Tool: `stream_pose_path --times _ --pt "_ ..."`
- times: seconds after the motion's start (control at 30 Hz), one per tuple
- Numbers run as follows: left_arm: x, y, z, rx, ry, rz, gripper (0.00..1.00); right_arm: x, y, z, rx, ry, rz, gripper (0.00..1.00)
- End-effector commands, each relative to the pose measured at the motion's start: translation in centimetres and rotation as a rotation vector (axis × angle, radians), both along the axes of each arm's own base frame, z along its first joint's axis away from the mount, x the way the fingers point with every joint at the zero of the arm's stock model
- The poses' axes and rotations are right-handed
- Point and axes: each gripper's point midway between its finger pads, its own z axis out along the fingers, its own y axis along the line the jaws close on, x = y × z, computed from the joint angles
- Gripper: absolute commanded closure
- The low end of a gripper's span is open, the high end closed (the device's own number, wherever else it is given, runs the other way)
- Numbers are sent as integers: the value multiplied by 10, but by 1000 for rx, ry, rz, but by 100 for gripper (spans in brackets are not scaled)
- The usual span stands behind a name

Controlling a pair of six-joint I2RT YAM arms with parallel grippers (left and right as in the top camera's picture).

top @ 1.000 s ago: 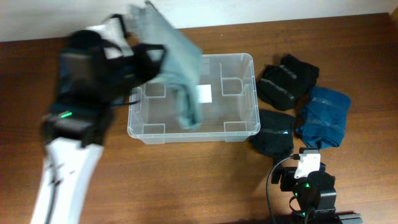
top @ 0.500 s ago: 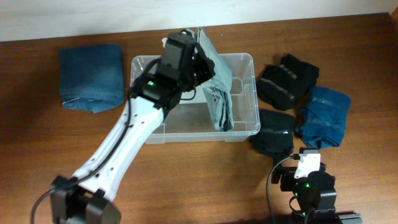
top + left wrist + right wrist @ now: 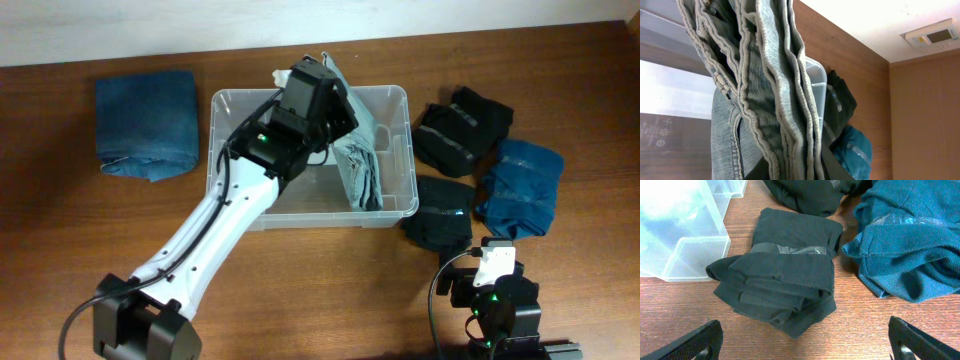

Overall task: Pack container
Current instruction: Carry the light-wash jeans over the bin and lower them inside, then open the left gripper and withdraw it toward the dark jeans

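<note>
Since a second ago, our left arm has swung in from the table's left side. The left gripper (image 3: 333,100) now hangs over the container (image 3: 225,150), which sits mid-table. Its jaws are clamped on the grey jeans (image 3: 360,170), which dangle into the container's right half.

We judge the step to be lowering this garment in. Next we need to descend, then let go so the jeans settle flat.

The right gripper (image 3: 805,345) waits wide open above a black bundle (image 3: 785,285) beside a teal bundle (image 3: 520,185). A blue pair (image 3: 145,125) lies far left.

Denim fills the left wrist view, so the fingertips are barely seen. We cannot tell whether the hem touches the base.
</note>
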Motion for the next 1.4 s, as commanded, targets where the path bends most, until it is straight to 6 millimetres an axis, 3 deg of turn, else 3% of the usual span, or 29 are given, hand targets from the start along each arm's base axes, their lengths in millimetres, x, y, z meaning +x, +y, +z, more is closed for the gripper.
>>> stream_pose_path --times 0.0,0.23,0.57,0.6,0.7,0.73,0.83,0.93,0.97,1.07,1.17,1.23,1.37 --pt "-5 -15 9 -22 -24 11 99 0 -1 -3 9 3 -14 2" --pt "-11 -26 -22 44 24 2 99 0 -1 -3 9 3 -14 2" --pt "-19 10 -50 267 64 46 99 0 -1 -3 10 3 -14 2" --pt "-20 12 -51 284 66 36 91 -1 -1 -3 10 4 -14 2" --pt "-24 26 -59 356 88 33 48 0 -1 -3 10 3 -14 2" --pt "-25 35 -62 389 97 46 38 0 -1 -3 9 3 -14 2" --pt "-24 68 -66 503 115 80 27 0 -1 -3 9 3 -14 2" --pt "-24 110 -59 560 156 139 3 0 -1 -3 9 3 -14 2" --pt "-23 126 -53 569 163 163 1 0 -1 -3 9 3 -14 2" --pt "-16 178 -31 582 157 232 1 0 -1 -3 9 3 -14 2" --pt "-10 248 -6 590 140 326 1 0 -1 -3 10 3 -14 2" --pt "-7 286 -1 575 150 361 1 0 -1 -3 10 3 -14 2" --pt "-6 354 -9 473 204 405 1 0 -1 -3 9 3 -14 2"
